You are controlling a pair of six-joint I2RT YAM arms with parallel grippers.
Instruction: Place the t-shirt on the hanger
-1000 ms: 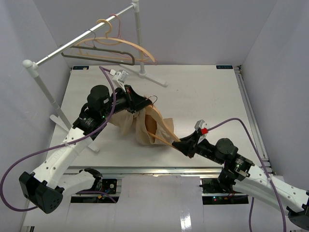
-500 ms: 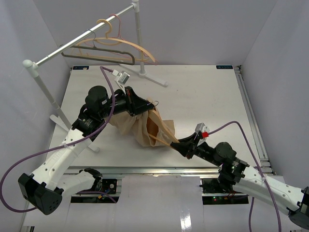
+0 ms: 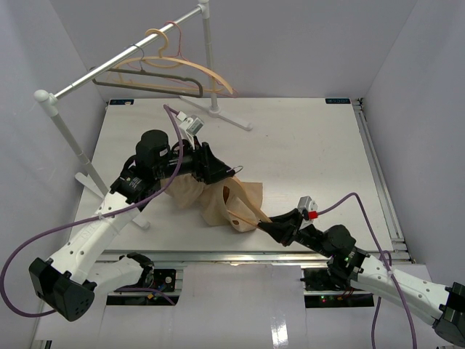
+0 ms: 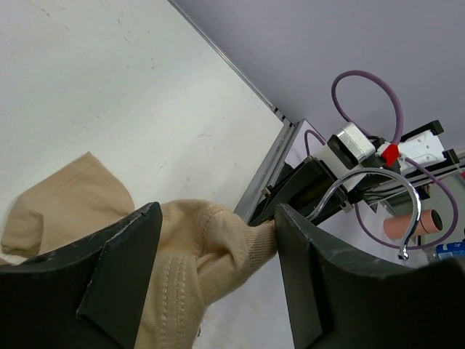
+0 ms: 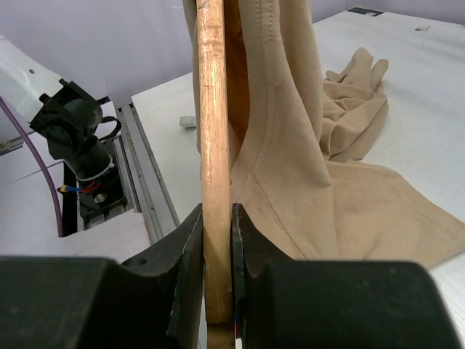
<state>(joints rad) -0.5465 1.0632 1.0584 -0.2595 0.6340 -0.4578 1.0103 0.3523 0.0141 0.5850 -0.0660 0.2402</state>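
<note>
At the table's 5 o'clock, the right gripper (image 3: 270, 226) clamps the wooden arm of the hanger (image 5: 215, 138), which reaches into the t-shirt (image 3: 236, 198) heaped mid-table. At the shirt's 10 o'clock, the left gripper (image 3: 220, 172) is opening to let go of bunched fabric.
</note>
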